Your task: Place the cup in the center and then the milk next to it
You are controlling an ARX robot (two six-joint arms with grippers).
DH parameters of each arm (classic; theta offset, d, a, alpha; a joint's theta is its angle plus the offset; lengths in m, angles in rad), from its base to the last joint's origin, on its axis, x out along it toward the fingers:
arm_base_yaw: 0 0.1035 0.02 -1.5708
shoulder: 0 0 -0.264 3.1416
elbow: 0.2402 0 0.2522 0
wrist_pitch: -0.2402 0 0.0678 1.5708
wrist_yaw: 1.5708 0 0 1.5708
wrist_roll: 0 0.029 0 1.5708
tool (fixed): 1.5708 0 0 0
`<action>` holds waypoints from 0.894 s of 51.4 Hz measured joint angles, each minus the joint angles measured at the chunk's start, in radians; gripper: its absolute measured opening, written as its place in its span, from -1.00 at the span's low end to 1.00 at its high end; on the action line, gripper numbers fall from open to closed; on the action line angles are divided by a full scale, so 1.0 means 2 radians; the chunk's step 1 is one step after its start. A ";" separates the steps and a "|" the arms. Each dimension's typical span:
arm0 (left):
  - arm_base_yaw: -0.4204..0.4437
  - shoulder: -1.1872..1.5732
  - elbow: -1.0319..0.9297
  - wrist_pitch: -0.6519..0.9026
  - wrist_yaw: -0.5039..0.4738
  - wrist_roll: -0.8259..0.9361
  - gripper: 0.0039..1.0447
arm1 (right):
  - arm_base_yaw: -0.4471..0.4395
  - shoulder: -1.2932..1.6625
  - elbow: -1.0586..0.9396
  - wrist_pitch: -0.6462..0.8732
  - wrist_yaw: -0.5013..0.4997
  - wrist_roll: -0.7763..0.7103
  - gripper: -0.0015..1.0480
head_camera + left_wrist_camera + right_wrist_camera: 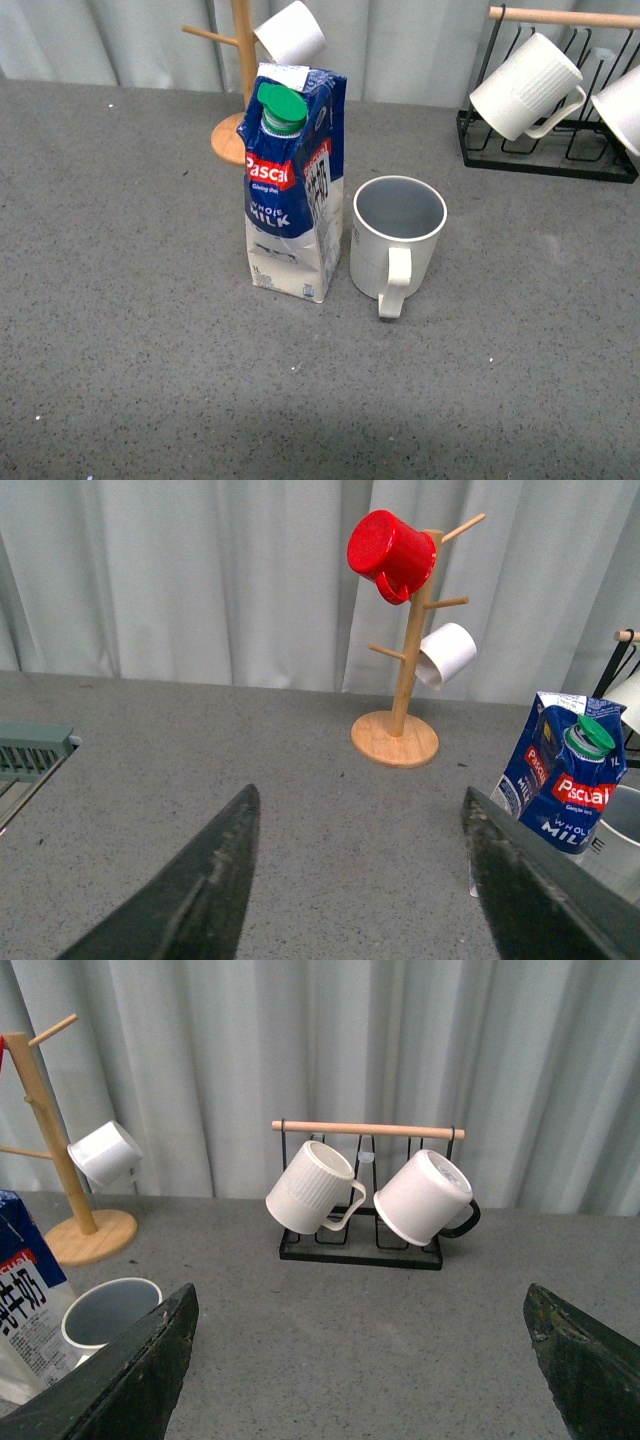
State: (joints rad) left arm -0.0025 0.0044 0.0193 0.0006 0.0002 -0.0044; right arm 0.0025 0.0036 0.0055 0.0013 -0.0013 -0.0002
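Looking at it biggest to smallest, here's the rundown:

Table [120, 380]: grey speckled top, curtain along the far edge, loads of bare space near the robot.

Wire rack [545, 160]: far right, wooden bar on top, two white mugs hanging off it. Not the ones we care about.

Mug tree [405, 695]: far side, just behind the carton. A red cup [390, 555] and a small smooth white cup [445, 655] hang on its pegs.

Milk [293, 185]: tall blue-and-white carton, green cap, standing upright about mid-table, its top a bit crumpled.

Cup [397, 238]: smooth white mug, upright, right of the milk and just beside it, maybe touching at the base, can't tell. Handle points toward the near side.

Left gripper [355, 880]: fingers spread wide, nothing in them, hovering left of the milk and well clear of it.

Right gripper [360, 1360]: also wide apart and empty, sitting near-right of the cup, clear of it.

Where we're at: looks to me like both things are already placed, cup central and milk next to it.

Doing it right: I'd say back both arms straight off without sweeping sideways. That carton is tall and could tip with one nudge, knocking the cup.
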 joint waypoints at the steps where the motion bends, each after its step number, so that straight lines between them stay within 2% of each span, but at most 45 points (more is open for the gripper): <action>1: 0.000 0.000 0.000 0.000 0.000 0.000 0.28 | 0.000 0.000 0.000 0.000 0.000 0.000 0.82; 13: 0.000 0.000 0.000 0.000 0.000 0.001 0.92 | 0.000 0.000 0.000 0.000 0.000 0.000 0.82; 17: 0.000 0.000 0.000 0.000 0.000 0.000 0.87 | 0.000 0.000 0.000 0.000 0.000 0.000 0.82; 46: 0.000 0.000 0.000 0.000 0.000 0.000 0.88 | 0.000 0.000 0.000 0.000 0.000 0.000 0.82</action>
State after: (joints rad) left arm -0.0025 0.0044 0.0193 0.0006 0.0002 -0.0040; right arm 0.0025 0.0036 0.0055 0.0013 -0.0013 -0.0002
